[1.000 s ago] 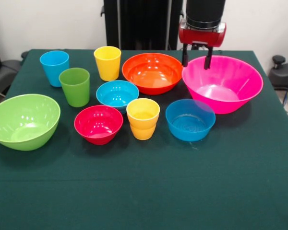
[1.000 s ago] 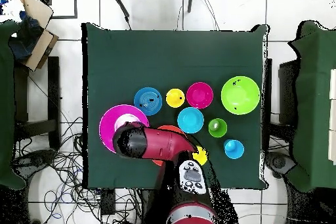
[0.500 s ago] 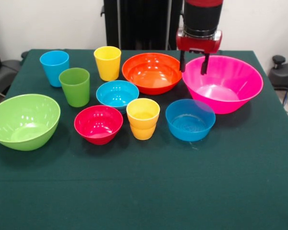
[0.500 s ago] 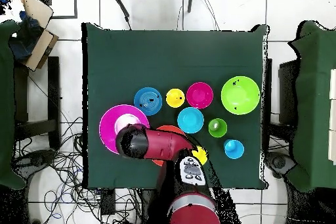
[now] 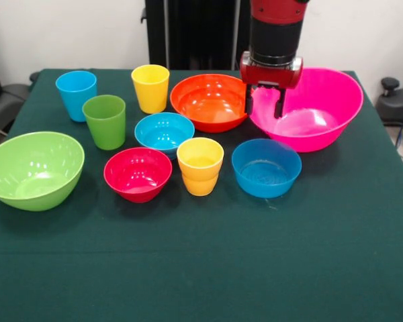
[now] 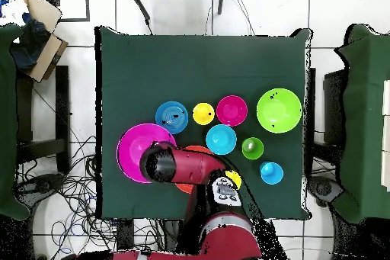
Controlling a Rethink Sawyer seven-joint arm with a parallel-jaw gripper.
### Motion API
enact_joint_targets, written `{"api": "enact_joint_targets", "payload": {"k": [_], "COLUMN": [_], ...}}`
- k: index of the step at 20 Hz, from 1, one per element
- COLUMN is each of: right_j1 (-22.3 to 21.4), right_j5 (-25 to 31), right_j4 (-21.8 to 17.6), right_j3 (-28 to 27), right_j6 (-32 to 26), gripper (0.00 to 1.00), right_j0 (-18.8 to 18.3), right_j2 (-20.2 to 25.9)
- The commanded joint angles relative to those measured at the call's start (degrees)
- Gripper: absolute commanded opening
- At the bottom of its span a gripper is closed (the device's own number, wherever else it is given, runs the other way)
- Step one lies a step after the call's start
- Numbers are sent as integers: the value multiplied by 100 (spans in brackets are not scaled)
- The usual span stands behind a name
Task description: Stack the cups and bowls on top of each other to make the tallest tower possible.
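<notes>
Since the gripper (image 5: 262, 109) had its two fingers straddling the near-left rim of the large pink bowl (image 5: 322, 111), not pinching it yet, that bowl sat tipped, its far side raised, right beside the wide orange bowl (image 5: 211, 100). My guess was pink would get grabbed by the wall because it's too wide otherwise. No tower yet, everything else sat loose on the green table (image 5: 255, 268).

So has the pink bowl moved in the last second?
Yes. The pink bowl is now tilted, its far rim raised and its near-left rim against the orange bowl. The gripper has that rim between its open fingers.
</notes>
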Motion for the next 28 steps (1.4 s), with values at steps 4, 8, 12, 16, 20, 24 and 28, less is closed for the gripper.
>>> {"api": "enact_joint_targets", "payload": {"k": [4,8,12,16,20,24,28], "right_j1": [323,282,176,74,-34,-80,-153], "right_j5": [-227,-167,-33,68,151,264,339], "right_j4": [-302,-302,-279,-257,-223,-188,-164], "right_j3": [-417,-382,-318,-251,-155,-126,-87], "right_j6": [355,332,310,309,337,312,332], "gripper": [100,100,100,100,100,100,100], "right_j0": [-55,-103,-144,-161,-157,-233,-250], "right_j2": [505,562,616,646,679,770,811]}}
